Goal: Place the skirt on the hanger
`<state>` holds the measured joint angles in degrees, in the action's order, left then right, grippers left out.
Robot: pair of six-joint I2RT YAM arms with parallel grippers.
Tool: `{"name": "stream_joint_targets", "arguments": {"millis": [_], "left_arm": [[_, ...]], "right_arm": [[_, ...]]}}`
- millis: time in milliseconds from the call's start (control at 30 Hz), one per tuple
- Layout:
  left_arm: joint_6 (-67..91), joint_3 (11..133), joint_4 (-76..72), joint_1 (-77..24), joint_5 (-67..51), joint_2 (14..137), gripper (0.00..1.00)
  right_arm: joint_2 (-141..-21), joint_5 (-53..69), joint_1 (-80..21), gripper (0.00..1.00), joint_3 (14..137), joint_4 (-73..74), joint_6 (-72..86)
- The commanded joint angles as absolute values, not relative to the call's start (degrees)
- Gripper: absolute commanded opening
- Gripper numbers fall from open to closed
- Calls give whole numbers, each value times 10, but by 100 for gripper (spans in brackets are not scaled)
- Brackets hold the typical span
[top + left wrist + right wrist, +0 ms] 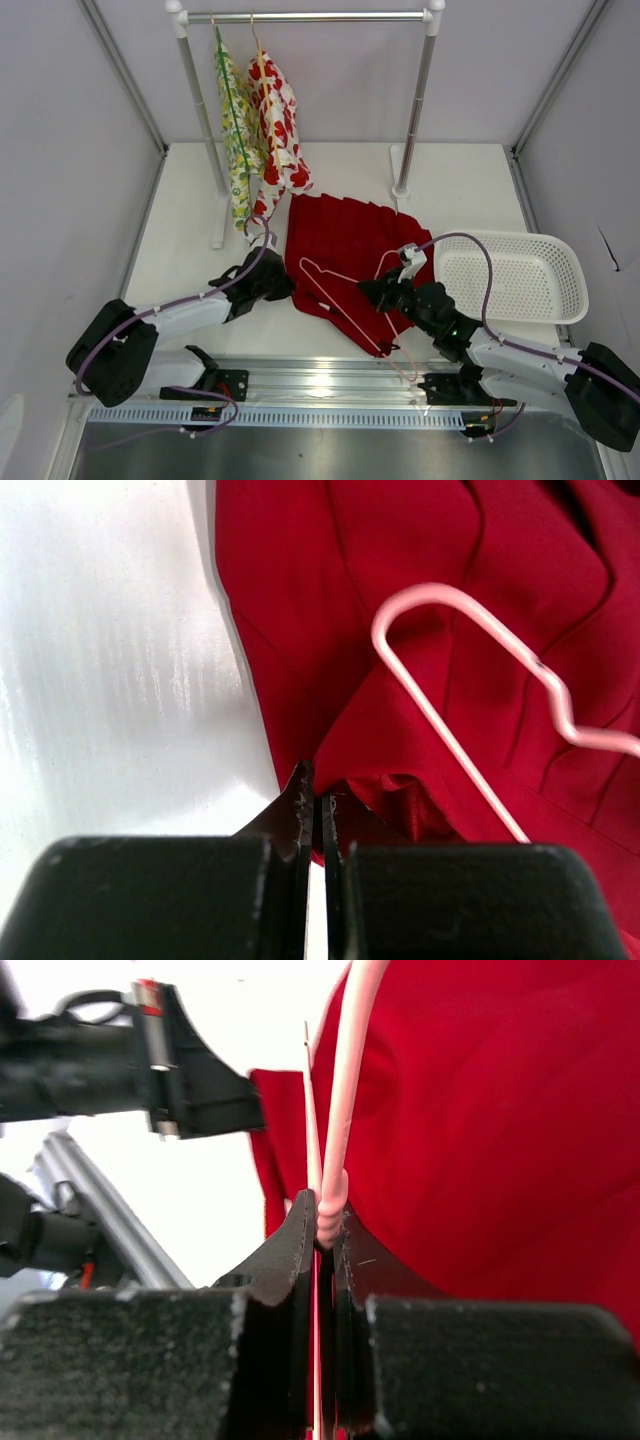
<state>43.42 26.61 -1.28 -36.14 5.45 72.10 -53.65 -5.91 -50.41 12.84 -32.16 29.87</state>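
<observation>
Likely best: left gripper [312, 798], pinching the edge of the deep red pleated fabric skirt [345, 235] lying flat on the white table [180, 250], lifts it slightly while right gripper [320, 1228], clamped on the thin pale pink wire hanger [346, 1090] over it, holds the wire above the skirt.

White table [450, 170], grey walls [60, 150] (bright)

Left gripper [312, 815] jaws closed, pinching skirt [400, 600] near edge. Hanger [432, 590] held up over skirt, right side. Bare table [110, 680] left.
</observation>
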Motion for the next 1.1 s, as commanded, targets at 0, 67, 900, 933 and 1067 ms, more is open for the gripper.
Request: {"name": "stream_joint_targets", "arguments": {"millis": [0,67,900,933,1067], "left_arm": [[402,287,15,-349,84,695,0],[390,281,23,-350,76,679,0],[263,369,232,-568,232,575,41],[259,387,248,-581,237,577,41],[230,417,262,-608,228,595,42]], "right_arm": [[-545,-102,-512,0,142,-259,280],[-552,-131,-515,0,151,-244,281],[-593,-183,-559,0,180,-254,281],[-597,-183,-560,0,182,-253,281],[-602,-185,-560,0,186,-251,281]]}}
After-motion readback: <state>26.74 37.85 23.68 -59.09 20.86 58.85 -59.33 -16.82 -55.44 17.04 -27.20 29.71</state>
